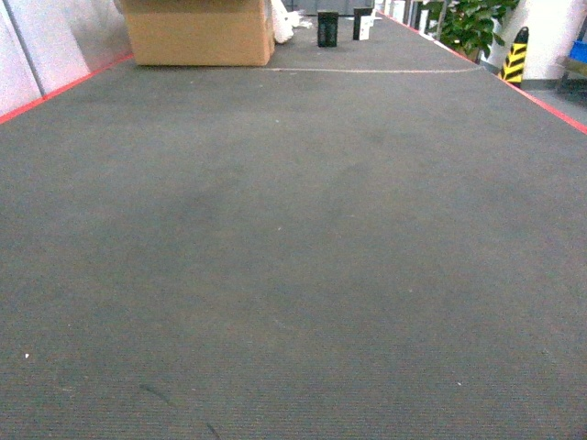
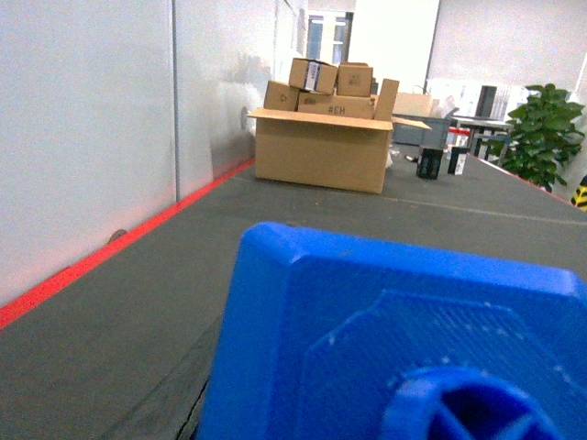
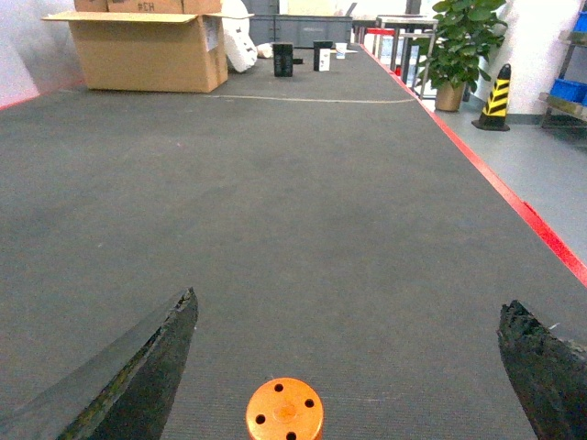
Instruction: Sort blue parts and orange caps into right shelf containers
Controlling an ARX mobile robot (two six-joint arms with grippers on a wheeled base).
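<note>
- The head view shows a wide dark grey carpeted surface (image 1: 293, 275) edged with red strips (image 1: 64, 87); neither arm nor gripper appears in it.
- At 11 o'clock in that view, far off, stands a large cardboard box (image 1: 199, 32); at about 12 o'clock beyond it are two small dark objects (image 1: 327, 28), and at 1 o'clock a potted plant (image 1: 472, 23) beside a yellow-and-black striped post (image 1: 515, 57).
- The right wrist view shows the right gripper (image 3: 353, 385) spread wide: one dark finger (image 3: 138, 376) sits at 8 o'clock and the other at 4 o'clock, well apart, with nothing clamped between them.
- One of the orange caps (image 3: 284, 410) stands upright on the carpet at 6 o'clock in that view, between the two fingers and touching neither; its flat top shows four small holes. Any printing on its side cannot be made out.
- The left wrist view is filled from 3 to 6 o'clock by a large blue part (image 2: 394, 339), very close to the camera, with a flat textured face and a round hub at its lower edge.
- Only one of the left gripper's fingers shows in that view, at 7 o'clock, so whether it grips the blue part cannot be told.
- Along the left of that view runs a white wall (image 2: 92, 119); the open cardboard box, stacked with smaller cartons, sits at 12 o'clock.
</note>
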